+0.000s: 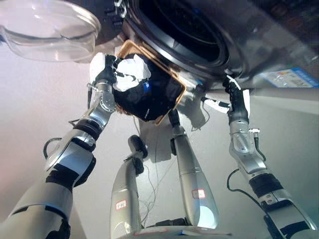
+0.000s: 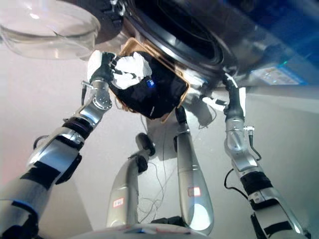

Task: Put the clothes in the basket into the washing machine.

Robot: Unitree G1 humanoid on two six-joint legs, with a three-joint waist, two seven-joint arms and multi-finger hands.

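Observation:
A woven basket point(image 1: 178, 84) sits on the floor in front of the washing machine point(image 1: 259, 45), below its open drum point(image 1: 184, 25). It holds dark clothes point(image 1: 152, 99) with a white garment point(image 1: 133, 69) on top at the left. My left hand point(image 1: 106, 72) is at the basket's left rim, its fingers curled into the white garment. My right hand point(image 1: 234, 94) is to the right of the basket, next to the machine's lower front, with straight fingers and nothing in it.
The machine's round glass door point(image 1: 50, 30) stands swung open at the upper left, above my left arm. A blue-and-white sticker point(image 1: 289, 78) is on the machine's front at the right. Pale floor point(image 1: 30, 109) lies on both sides.

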